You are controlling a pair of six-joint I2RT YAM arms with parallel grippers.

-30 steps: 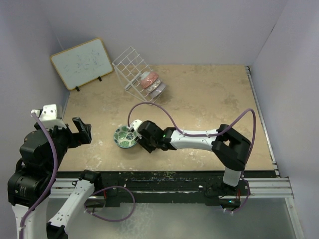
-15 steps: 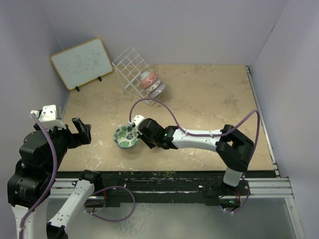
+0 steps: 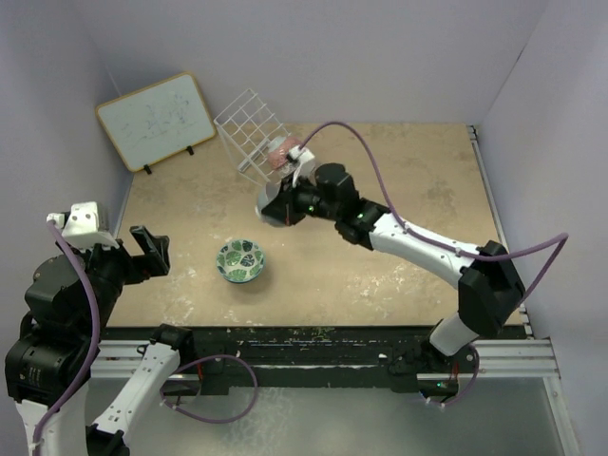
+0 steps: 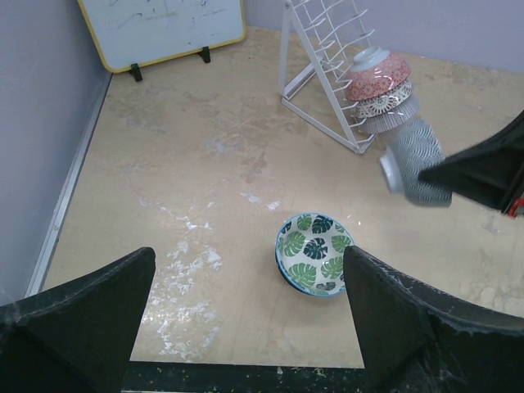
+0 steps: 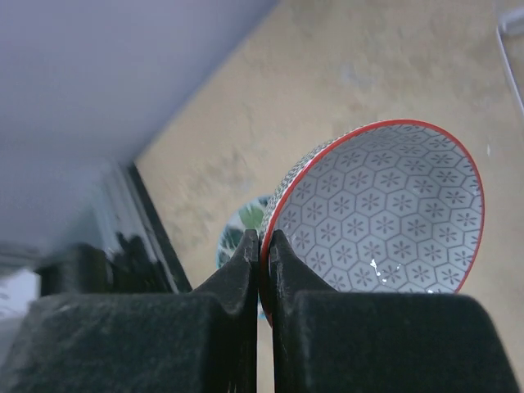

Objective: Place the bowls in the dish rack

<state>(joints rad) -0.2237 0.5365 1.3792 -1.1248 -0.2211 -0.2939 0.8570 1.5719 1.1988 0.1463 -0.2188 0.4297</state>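
My right gripper [image 3: 290,195] is shut on the rim of a grey hexagon-patterned bowl with a red rim [image 5: 393,221]. It holds the bowl tilted in the air just in front of the white wire dish rack [image 3: 249,125]. That bowl also shows in the left wrist view [image 4: 413,168] and the top view [image 3: 274,203]. A pink bowl [image 4: 375,75] and a grey-brown bowl [image 4: 385,103] stand in the rack [image 4: 319,57]. A green leaf bowl [image 3: 240,259] sits upright on the table, also in the left wrist view [image 4: 315,254]. My left gripper [image 4: 246,307] is open and empty, well left of the leaf bowl.
A wood-framed whiteboard [image 3: 157,119] leans at the back left, next to the rack. The purple walls close in the left, back and right. A metal rail [image 3: 499,228] runs along the table's right edge.
My right arm has swung from beside the green leaf bowl up and back to the rack's front, carrying the grey bowl. The left arm has barely moved.
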